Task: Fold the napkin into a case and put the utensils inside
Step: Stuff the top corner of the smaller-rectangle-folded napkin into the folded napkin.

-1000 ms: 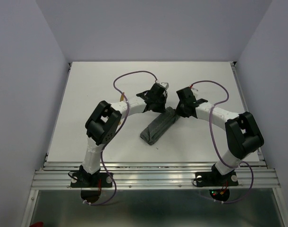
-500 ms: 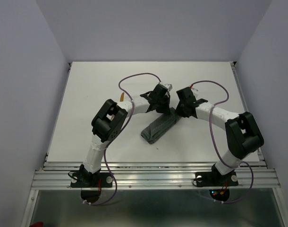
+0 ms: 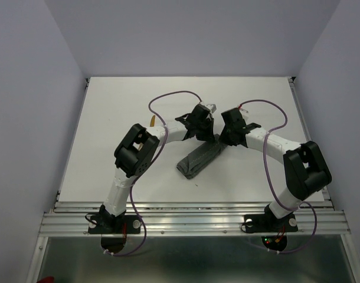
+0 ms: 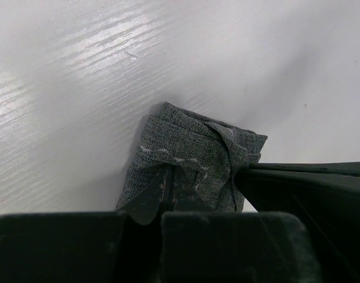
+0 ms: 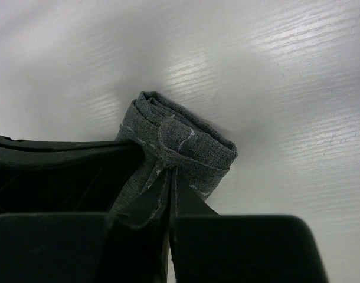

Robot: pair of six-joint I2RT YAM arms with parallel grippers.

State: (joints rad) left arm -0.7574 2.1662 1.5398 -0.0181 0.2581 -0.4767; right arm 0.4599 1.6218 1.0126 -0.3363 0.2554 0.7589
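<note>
Grey cloth case [image 3: 198, 156], soft and likely limp, lies at the middle of the surface [image 3: 109, 118], left fingers [image 4: 146, 206] and right fingers [image 5: 189, 207] clenched on its far end; you should pinch all folded layers together.

I've got the case [image 3: 196, 159] lying diagonally mid-table [image 3: 121, 100], a narrow dark grey strip. Left gripper [image 3: 207, 134] and right gripper [image 3: 225, 139] both sit down at its far end, close together. Orange utensil [image 3: 152, 119] tip shows just beyond the left arm.
</note>
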